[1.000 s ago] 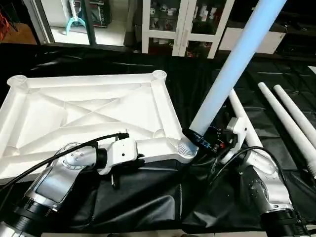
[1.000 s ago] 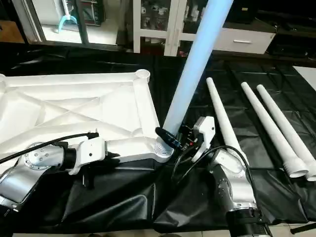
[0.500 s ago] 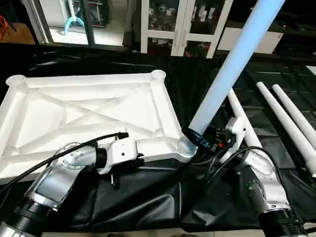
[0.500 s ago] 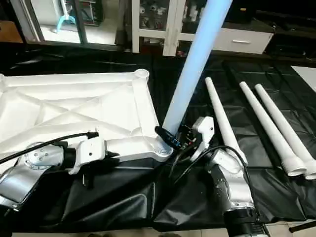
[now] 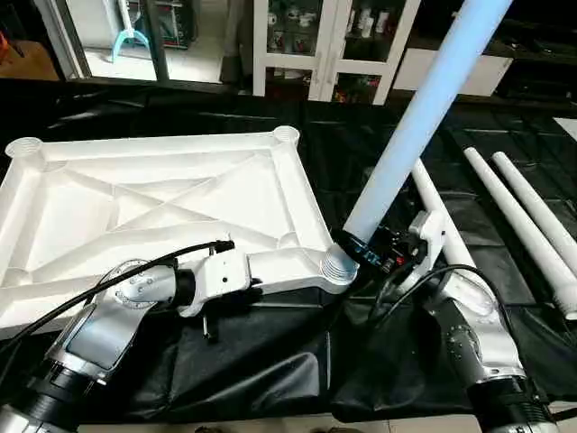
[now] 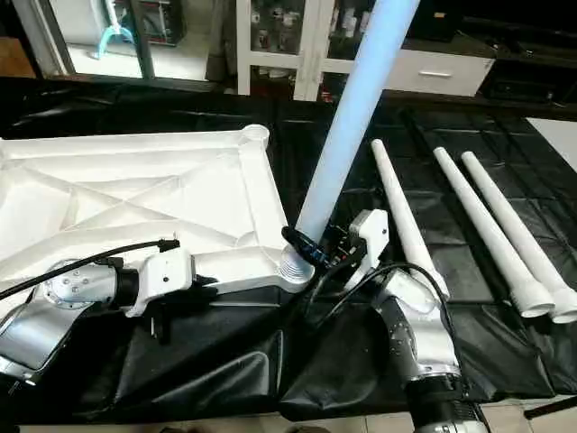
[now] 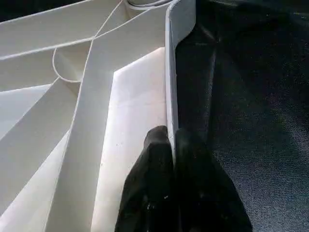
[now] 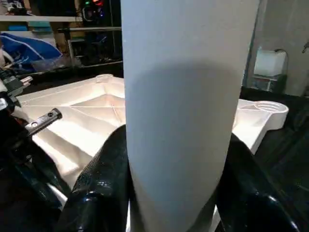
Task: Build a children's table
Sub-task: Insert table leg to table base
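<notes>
- Little has moved over the last second: the held leg leans the same way, its foot now a shade closer to the near-right socket of the top; both arms keep their grips.
- Left eye view: the top lies ribs-up on black sheeting. The left gripper sits at the top's near rim, left of that socket; its fingers are hard to make out here. The right gripper is clamped on the leg's lower end, just right of the socket. The leg rises steeply up and to the right, and its upper end is cut off by the frame.
- Right eye view: three loose legs lie side by side on the sheeting, well right of the top, beyond the right arm. A white cabinet stands behind the top's far side. Whether the held leg's foot is already in the socket cannot be told; the gripper hides the joint.
- Left wrist view: the fingers are pressed together on the top's thin rim wall, one on the ribbed inside, one on the sheeting side.
- Right wrist view: the leg stands between the two black fingers, which hug it on both sides. Behind it lies the top, with a far socket in sight.
</notes>
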Motion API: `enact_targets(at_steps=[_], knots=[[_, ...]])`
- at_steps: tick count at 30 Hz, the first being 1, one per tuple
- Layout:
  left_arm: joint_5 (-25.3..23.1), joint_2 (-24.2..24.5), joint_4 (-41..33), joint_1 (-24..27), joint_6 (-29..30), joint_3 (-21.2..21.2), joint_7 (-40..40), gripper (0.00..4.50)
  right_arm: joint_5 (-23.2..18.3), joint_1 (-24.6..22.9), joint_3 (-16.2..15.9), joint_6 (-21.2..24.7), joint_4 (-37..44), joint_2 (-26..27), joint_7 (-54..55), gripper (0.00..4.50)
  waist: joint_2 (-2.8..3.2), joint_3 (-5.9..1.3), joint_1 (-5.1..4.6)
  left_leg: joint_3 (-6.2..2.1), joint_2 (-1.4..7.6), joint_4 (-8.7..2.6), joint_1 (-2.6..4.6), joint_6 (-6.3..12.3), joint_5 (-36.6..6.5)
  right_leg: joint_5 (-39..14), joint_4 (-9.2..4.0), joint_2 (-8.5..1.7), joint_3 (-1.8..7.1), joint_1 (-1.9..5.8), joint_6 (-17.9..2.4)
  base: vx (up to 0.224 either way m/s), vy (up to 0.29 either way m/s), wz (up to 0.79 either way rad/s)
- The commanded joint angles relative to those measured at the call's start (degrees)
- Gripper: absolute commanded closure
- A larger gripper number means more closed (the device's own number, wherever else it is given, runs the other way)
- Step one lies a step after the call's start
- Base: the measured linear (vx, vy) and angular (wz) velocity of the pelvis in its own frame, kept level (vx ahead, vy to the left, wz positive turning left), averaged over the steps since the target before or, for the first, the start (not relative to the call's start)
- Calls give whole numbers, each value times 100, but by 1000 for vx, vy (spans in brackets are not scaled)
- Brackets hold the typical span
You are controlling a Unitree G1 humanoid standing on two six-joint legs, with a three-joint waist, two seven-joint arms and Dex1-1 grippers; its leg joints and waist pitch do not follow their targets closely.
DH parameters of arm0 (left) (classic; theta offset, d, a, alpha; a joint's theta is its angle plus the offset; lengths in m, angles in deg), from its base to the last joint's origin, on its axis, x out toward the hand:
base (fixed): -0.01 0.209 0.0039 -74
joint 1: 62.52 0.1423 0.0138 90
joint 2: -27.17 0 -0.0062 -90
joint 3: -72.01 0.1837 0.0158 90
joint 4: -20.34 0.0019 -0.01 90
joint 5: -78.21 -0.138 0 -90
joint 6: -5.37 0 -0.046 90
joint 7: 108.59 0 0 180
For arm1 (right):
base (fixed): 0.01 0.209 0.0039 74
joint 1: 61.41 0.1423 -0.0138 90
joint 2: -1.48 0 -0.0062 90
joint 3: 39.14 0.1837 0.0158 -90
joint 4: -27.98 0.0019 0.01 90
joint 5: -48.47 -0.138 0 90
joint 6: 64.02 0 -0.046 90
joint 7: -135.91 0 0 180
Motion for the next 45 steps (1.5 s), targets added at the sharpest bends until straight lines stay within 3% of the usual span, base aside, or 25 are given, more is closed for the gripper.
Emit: enact_targets(at_steps=[1, 12, 15, 18, 19, 21, 27, 30, 35, 40, 41, 42, 45], knots=[[-58, -69, 322, 185, 83, 199, -42, 450, 419, -194, 22, 177, -549, -122, 346, 265, 26, -38, -80, -404, 534, -667, 195, -547, -3090, -2881, -619, -427, 309, -250, -614, 0, 0, 0], [-140, -170, 369, 119, 189, 161, -250, 450, 615, -136, 4, -124, -748, -95, 590, 265, 36, -29, -83, -395, 536, -679, 203, -581, -3125, -2806, -622, -416, 307, -270, -602, 0, 0, 0], [-121, -393, 370, 15, 383, 76, -513, 450, 894, -38, 4, -346, -987, -64, 1017, 265, 34, -24, -101, -402, 528, -682, 185, -613, -3101, -2793, -618, -421, 298, -255, -615, 0, 0, 0], [19, -640, 320, -36, 569, -22, -678, 450, 997, 115, 98, -468, -1306, 23, 1461, 265, 39, -23, -131, -395, 527, -672, 179, -584, -3073, -2752, -621, -432, 304, -256, -652, 0, 0, 0], [51, -702, 296, -55, 632, -36, -716, 450, 991, 181, 133, -474, -1422, 52, 1592, 265, 69, -14, -134, -410, 523, -667, 180, -581, -3079, -2745, -620, -437, 307, -262, -679, 0, 0, 0], [102, -834, 244, -94, 751, -57, -803, 450, 983, 331, 206, -455, -1669, 111, 1872, 265, 56, -16, -187, -419, 516, -672, 167, -572, -3119, -2722, -616, -423, 291, -246, -705, 0, 0, 0], [114, -1253, 122, -289, 1074, -107, -1057, 450, 900, 957, 576, -457, -2603, 346, 2969, 265, 86, -38, -265, -391, 517, -659, 146, -533, -2901, -2190, -575, -419, 284, -219, -916, 0, 0, 0], [-26, -1440, 204, -430, 1146, -120, -1377, 450, 976, 1128, 612, -551, -2815, 399, 3406, 265, 88, -45, -251, -336, 519, -640, 152, -477, -2608, -1629, -554, -394, 282, -206, -1009, 0, 0, 0], [-251, -1867, 432, -705, 1321, -211, -2099, 450, 1022, 1274, 744, -686, -3045, 516, 4054, 265, 92, -59, -213, -297, 522, -634, 148, -451, -2293, -1188, -515, -377, 266, -169, -1057, 0, 0, 0], [-535, -2234, 712, -976, 1432, -233, -2808, 450, 1489, 1336, 614, -1138, -3236, 511, 4985, 265, 79, -74, -155, -260, 514, -605, 153, -420, -2018, -792, -493, -367, 255, -149, -1062, 0, 0, 0], [-573, -2374, 816, -1068, 1499, -307, -3112, 450, 1614, 1341, 569, -1318, -3237, 543, 5244, 265, 68, -81, -135, -243, 512, -595, 192, -399, -2054, -827, -505, -357, 253, -164, -1038, 0, 0, 0], [-581, -2415, 849, -1095, 1516, -335, -3207, 450, 1660, 1339, 554, -1369, -3228, 554, 5331, 265, 127, -88, -136, -235, 505, -597, 192, -442, -2027, -713, -508, -342, 245, -160, -1041, 0, 0, 0], [-732, -2566, 1068, -1242, 1575, -479, -3761, 450, 1847, 1289, 567, -1631, -3150, 630, 5803, 265, 118, -117, -101, -236, 496, -575, 148, -346, -1801, -435, -459, -347, 243, -105, -1056, 0, 0, 0]])
